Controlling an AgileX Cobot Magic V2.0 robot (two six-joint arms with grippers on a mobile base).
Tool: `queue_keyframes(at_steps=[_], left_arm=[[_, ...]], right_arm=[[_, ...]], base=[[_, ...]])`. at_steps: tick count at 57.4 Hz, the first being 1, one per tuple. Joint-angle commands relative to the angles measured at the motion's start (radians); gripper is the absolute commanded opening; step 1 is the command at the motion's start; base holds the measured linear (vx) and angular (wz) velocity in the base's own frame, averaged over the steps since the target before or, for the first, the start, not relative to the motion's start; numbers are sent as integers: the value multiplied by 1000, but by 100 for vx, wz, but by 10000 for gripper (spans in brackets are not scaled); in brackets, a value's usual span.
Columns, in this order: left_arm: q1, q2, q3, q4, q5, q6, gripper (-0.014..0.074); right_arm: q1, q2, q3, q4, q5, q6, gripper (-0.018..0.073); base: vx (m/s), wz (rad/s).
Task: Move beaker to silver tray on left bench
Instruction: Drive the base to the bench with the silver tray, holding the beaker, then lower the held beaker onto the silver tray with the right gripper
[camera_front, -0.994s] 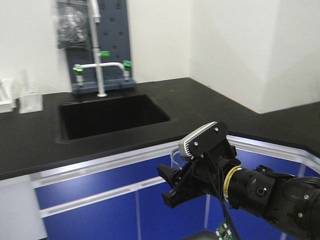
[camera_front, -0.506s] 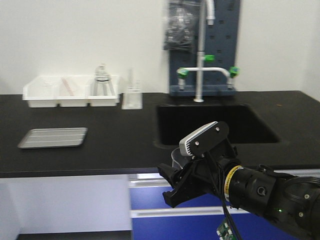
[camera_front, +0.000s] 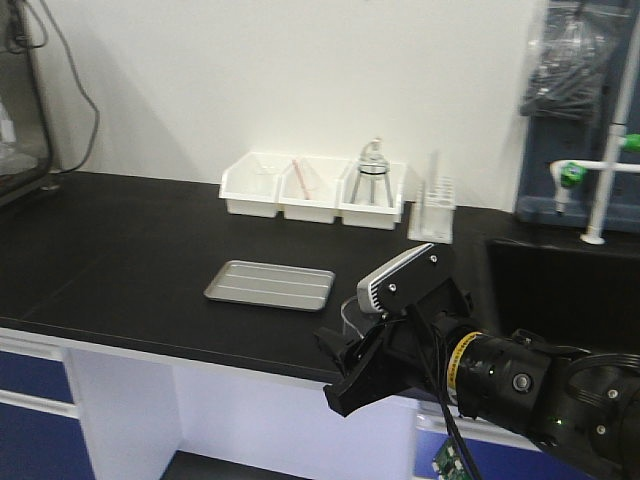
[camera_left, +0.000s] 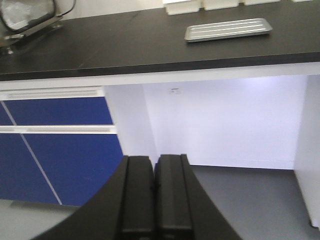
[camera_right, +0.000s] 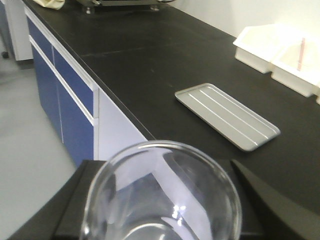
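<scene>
Two right fingers (camera_right: 272, 200) clamp the round clear glass beaker (camera_right: 160, 195); left fingers (camera_left: 137, 195) press together. Ridged silver tray (camera_front: 268, 285) lies on black desk (camera_front: 120, 250).

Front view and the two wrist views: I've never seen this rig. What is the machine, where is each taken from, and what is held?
It is a two-armed robot on a mobile base. The front view looks ahead from the robot: the right gripper holds the beaker near the front edge of the left bench, where the silver tray lies empty in front of white bins. The right wrist camera looks over the beaker's rim toward the tray. The left wrist camera shows the left gripper shut on nothing, below bench height.
</scene>
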Motion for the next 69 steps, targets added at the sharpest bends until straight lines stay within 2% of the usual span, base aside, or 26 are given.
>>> queue_keyframes(at_steps=[1, 23, 69], left_arm=[[-2, -19, 28, -6, -78, -6, -6], [-2, -19, 28, -6, -78, -6, -6], [-2, -19, 28, -6, -78, -6, -6]], right_arm=[[-1, -45, -36, 15, -59, 2, -6], [-1, -45, -36, 15, -59, 2, -6], [-1, -45, -36, 15, -55, 2, -6]], base=[[22, 37], [25, 21], [27, 0]])
